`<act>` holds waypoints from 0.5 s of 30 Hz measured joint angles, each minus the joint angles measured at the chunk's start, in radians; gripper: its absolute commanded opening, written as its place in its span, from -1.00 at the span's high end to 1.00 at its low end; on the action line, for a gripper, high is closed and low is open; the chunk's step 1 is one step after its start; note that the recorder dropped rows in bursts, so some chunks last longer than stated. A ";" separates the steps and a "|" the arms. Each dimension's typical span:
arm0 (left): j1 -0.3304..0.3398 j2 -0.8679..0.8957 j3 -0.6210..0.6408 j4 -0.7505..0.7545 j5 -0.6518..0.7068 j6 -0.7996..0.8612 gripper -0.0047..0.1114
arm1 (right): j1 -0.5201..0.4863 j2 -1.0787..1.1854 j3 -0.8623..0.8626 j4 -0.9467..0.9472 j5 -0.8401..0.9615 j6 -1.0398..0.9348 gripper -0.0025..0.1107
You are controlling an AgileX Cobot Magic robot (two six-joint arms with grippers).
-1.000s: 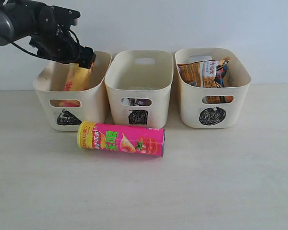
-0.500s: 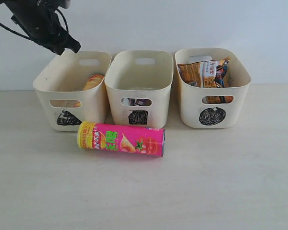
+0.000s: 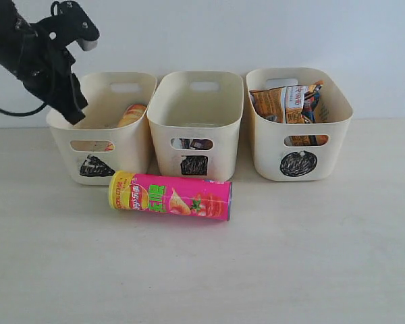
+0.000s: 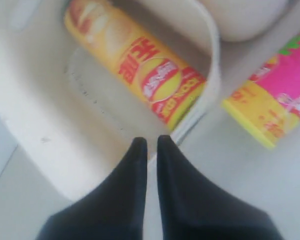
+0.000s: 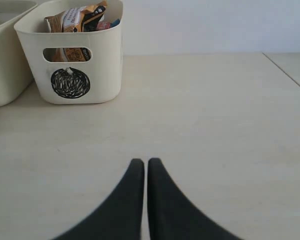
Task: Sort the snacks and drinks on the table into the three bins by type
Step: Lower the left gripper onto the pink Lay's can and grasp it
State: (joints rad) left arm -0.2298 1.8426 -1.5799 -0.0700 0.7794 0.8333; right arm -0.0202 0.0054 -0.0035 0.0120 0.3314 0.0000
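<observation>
The pink chip tube lies on its side on the table, in front of the triangle bin and the square bin. The yellow Lay's tube lies inside the triangle bin; its top shows in the exterior view. My left gripper hovers over that bin's left rim, shut and holding nothing. The circle bin holds the orange-brown bag and the blue bag. A dark carton shows through the square bin's cutout. My right gripper is shut over bare table.
A pale wall rises close behind the bins. The pink tube shows just outside the triangle bin's wall in the left wrist view. The table's right edge shows in the right wrist view.
My left gripper let the yellow tube drop into the triangle bin, rose off to the left, and has now come back down to the bin's left rim. The pink tube has not moved.
</observation>
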 measured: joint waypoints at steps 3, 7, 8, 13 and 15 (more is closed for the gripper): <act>0.000 -0.049 0.067 -0.168 0.013 0.217 0.85 | 0.000 0.000 0.000 0.000 0.000 0.000 0.96; 0.000 -0.077 0.085 -0.383 0.110 0.453 0.85 | 0.000 0.000 0.000 0.000 0.000 0.000 0.96; -0.002 -0.079 0.085 -0.423 0.138 0.499 0.85 | 0.000 0.000 0.000 0.000 0.000 0.000 0.96; -0.065 -0.079 0.086 -0.431 0.206 0.594 0.85 | 0.000 0.000 0.000 0.000 0.000 0.000 0.96; -0.109 -0.079 0.086 -0.401 0.208 0.600 0.85 | 0.000 0.000 0.000 0.000 0.000 0.000 0.96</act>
State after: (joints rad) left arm -0.3388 1.7638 -1.4940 -0.4710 0.9874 1.4333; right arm -0.0202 0.0054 -0.0035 0.0120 0.3314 0.0000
